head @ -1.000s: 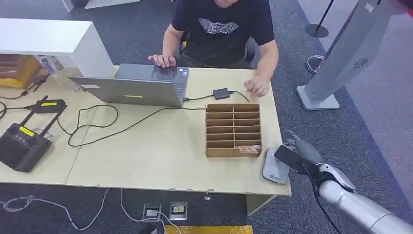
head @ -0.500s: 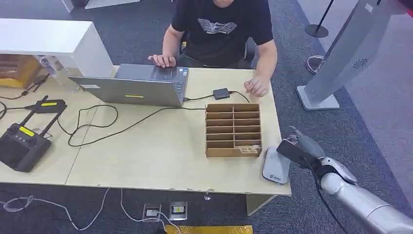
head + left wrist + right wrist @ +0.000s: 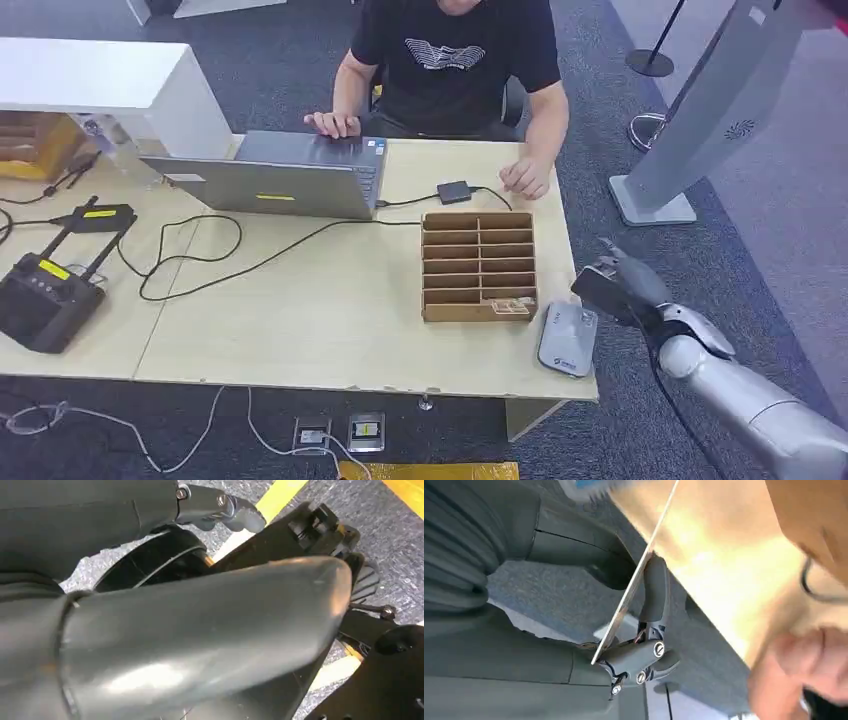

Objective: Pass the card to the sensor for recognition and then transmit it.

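My right hand [image 3: 632, 288] hovers just off the table's right edge and pinches a whitish card [image 3: 600, 289]. The card hangs a little above and beyond the grey sensor pad [image 3: 567, 340], which lies flat at the table's front right corner. In the right wrist view the card [image 3: 636, 585] appears edge-on as a thin plate clamped between the thumb and a dark finger [image 3: 653, 592]. A person's hand [image 3: 525, 178] rests on the table farther back. My left hand [image 3: 200, 630] hangs by my body with its thumb and fingers apart and nothing in them.
A wooden slotted card box [image 3: 478, 265] stands left of the sensor, with cards in its nearest slot. A laptop [image 3: 275, 180], a small black box [image 3: 454, 191], cables and a black controller [image 3: 45, 295] occupy the table [image 3: 330, 310]. A grey kiosk stand [image 3: 700, 110] rises at the right.
My right hand has carried the card up and away from the sensor pad, toward the far side. The person's hands have hardly moved.
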Action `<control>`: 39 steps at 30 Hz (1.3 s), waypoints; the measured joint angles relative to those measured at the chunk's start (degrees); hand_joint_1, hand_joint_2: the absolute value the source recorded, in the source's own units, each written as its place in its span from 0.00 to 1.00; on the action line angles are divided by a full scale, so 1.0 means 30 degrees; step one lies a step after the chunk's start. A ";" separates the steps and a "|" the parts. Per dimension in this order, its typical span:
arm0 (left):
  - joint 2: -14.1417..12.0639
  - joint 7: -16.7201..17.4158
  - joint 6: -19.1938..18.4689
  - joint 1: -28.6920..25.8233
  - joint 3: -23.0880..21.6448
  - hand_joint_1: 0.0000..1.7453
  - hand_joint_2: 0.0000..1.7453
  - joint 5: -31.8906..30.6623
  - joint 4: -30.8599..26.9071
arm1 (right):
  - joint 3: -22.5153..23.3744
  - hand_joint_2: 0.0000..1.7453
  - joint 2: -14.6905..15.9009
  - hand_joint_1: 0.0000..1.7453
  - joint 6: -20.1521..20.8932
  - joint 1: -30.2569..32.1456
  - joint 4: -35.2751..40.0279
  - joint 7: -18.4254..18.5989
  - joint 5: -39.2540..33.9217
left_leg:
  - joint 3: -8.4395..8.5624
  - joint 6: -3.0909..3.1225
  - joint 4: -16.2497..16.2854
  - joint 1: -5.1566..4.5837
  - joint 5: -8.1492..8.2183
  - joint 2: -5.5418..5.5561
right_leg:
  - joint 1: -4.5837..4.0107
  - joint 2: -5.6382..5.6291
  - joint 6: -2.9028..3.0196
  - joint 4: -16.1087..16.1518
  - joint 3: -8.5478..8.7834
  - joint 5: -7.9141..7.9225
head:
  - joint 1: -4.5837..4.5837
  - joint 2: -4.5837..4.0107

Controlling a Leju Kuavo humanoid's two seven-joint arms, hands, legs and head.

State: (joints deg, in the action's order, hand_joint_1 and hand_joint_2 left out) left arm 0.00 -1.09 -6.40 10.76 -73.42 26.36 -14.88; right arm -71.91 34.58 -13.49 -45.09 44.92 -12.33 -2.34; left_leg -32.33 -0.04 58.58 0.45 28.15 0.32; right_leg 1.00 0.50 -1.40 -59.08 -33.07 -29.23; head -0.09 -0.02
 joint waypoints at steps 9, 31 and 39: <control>-0.0451 -0.1043 -0.1106 0.0169 -0.0401 0.00 0.00 -0.1377 0.0007 | 0.1339 1.00 0.0831 1.00 -0.1049 -0.4550 0.0969 -0.0166 0.3363 | 0.0009 0.0021 0.0002 -0.0005 -0.0018 0.0007 | 0.0005 0.0027 -0.0011 -0.0001 0.0009 0.0012 | -0.0007 0.0000; -0.2535 -0.3557 -0.3541 0.0634 -0.1217 0.00 0.00 -0.2702 -0.1442 | 0.7656 1.00 -0.4107 1.00 0.2724 -0.2252 -0.0138 0.0649 1.4635 | 0.0001 -0.0014 -0.0002 0.0050 -0.0053 0.0116 | -0.0045 0.0137 0.0001 -0.0021 0.0041 0.0004 | -0.0015 0.0000; -0.3103 -0.2325 -0.3360 0.0619 -0.1202 0.00 0.00 -0.2891 -0.1820 | 0.9956 1.00 -0.5025 1.00 0.3416 -0.1098 -0.0160 0.0591 1.5529 | -0.0010 -0.0014 -0.0001 0.0036 -0.0053 0.0125 | -0.0034 0.0131 0.0000 -0.0011 0.0036 0.0005 | -0.0015 0.0000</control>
State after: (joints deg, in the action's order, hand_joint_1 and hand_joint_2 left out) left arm -9.31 -8.06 -16.48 12.62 -77.02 17.69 -20.34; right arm -42.04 19.50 -3.24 -48.38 44.44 -10.56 44.25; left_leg -32.36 -0.08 58.58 0.55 27.99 0.70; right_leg 0.90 0.90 -1.40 -59.11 -32.96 -29.22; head -0.13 -0.02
